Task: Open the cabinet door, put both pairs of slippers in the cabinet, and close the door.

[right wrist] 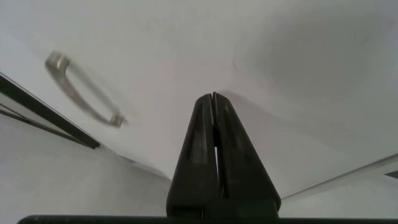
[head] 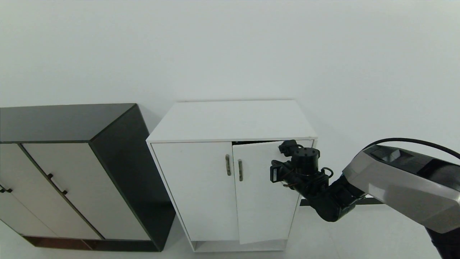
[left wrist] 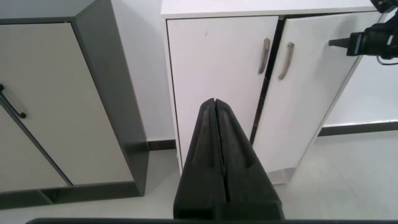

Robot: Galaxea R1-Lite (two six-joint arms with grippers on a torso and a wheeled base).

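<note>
White cabinet [head: 230, 120] is seen standing on the floor [head: 359, 233] against the back wall, just beside a dark cabinet [head: 118, 158] on its left. A flat white top and two plain white doors are shown, each with a slim vertical metal handle near the centre seam. Left door [head: 196, 190] is shut flush. Right door [head: 262, 205] is swung out slightly: a dark gap is seen along its top edge, and its lower edge hangs past the left door's. Left handle [head: 228, 164] and right handle [head: 240, 170] are set close together, either side of the seam.

Right gripper [head: 274, 175] is held at the front face of the right door, upper part, on the hinge side of the right handle. Its fingers [right wrist: 205, 134] are clenched together on nothing; the tips are pointed at the door panel, and contact cannot be told.

Left gripper [left wrist: 214, 104] is held low, well apart from the white cabinet and facing its left door. Fingers [left wrist: 233, 143] are pressed together, nothing grasped.

Dark cabinet is fitted with pale doors and small black handles [head: 57, 184].
</note>
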